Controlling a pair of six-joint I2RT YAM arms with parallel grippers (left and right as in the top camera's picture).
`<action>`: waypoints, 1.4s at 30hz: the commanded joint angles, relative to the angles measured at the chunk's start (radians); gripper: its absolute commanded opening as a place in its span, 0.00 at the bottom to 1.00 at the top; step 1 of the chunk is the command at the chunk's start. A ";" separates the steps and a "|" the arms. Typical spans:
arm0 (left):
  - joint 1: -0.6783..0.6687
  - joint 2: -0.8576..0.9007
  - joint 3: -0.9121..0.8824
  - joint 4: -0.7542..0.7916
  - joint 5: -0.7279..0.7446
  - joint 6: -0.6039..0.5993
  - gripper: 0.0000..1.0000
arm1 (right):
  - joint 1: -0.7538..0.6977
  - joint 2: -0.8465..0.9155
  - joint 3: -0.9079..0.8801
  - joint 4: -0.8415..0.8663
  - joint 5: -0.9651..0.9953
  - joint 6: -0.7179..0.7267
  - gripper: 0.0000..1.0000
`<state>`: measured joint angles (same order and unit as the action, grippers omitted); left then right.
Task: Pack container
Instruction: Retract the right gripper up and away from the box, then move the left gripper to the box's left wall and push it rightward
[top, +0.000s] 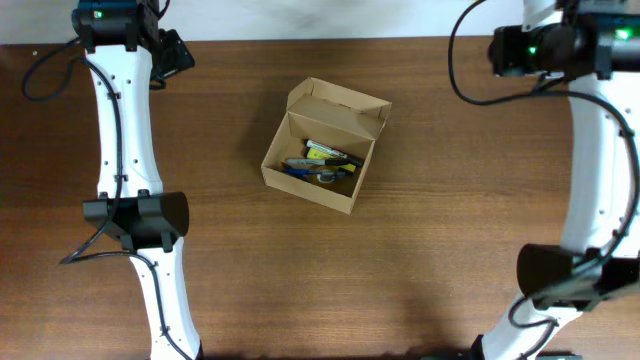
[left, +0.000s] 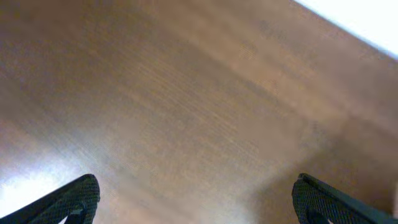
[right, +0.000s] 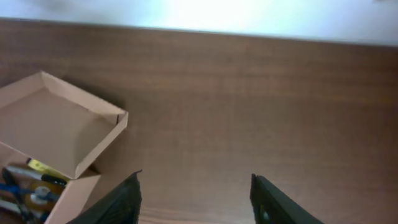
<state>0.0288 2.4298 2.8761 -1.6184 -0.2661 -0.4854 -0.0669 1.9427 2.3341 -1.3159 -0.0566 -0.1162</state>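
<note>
you had the container (top: 303, 188) at the middle of the table (top: 460, 220), well apart from both arms, its flap lid (top: 338, 108) up and pens (top: 325, 158) lying inside. the filling looked done, and shutting the lid seemed to be what was left. your left gripper (left: 196, 186) hung spread wide over bare wood. your right gripper (right: 194, 183) was only part open, holding nothing, near the container.
</note>
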 joint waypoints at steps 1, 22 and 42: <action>0.005 0.009 0.006 0.056 0.032 0.009 1.00 | 0.000 0.050 -0.066 -0.004 -0.035 0.020 0.64; -0.018 0.046 -0.142 -0.024 0.383 0.465 1.00 | -0.068 0.060 -0.330 0.109 -0.047 0.043 0.66; -0.201 0.074 -0.342 -0.026 0.404 0.539 1.00 | -0.137 0.064 -0.338 0.108 -0.172 0.047 0.65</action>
<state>-0.1623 2.5118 2.5431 -1.6333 0.1238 0.0311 -0.2077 2.0060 2.0045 -1.2137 -0.2092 -0.0776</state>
